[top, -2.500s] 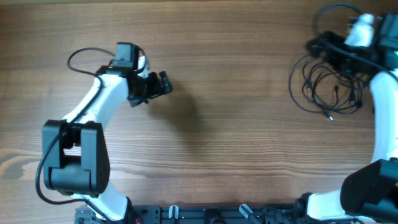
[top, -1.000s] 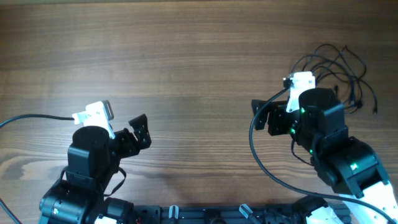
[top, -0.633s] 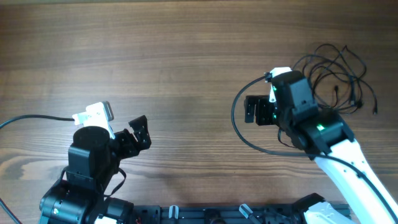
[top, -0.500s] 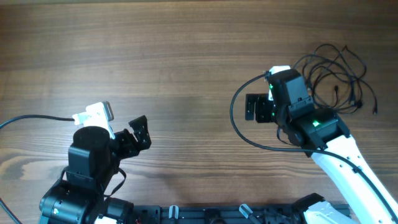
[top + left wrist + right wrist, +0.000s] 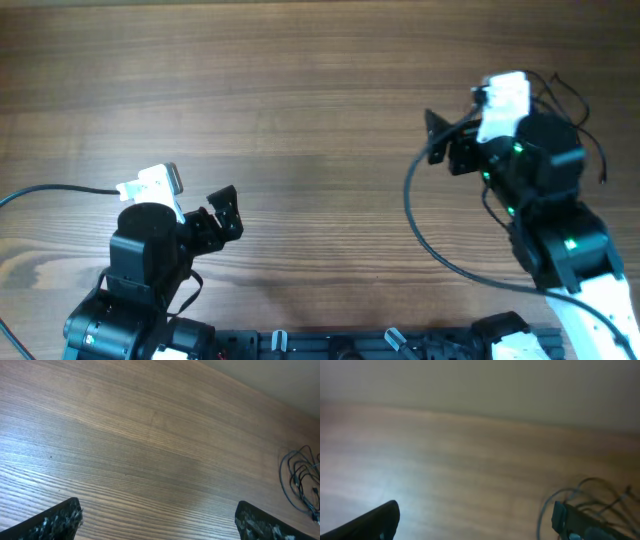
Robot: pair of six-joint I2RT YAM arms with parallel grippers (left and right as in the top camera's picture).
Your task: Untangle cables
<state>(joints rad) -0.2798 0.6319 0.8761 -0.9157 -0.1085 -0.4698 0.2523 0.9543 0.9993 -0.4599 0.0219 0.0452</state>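
The cables [image 5: 298,481] lie in a loose tangle of thin black loops at the far right of the wooden table [image 5: 300,80], mostly hidden under the right arm in the overhead view. The right gripper [image 5: 446,143] hangs just left of them, its fingers wide apart and empty; its wrist view is blurred. The left gripper [image 5: 224,212] sits well apart at the near left, fingers also spread, holding nothing
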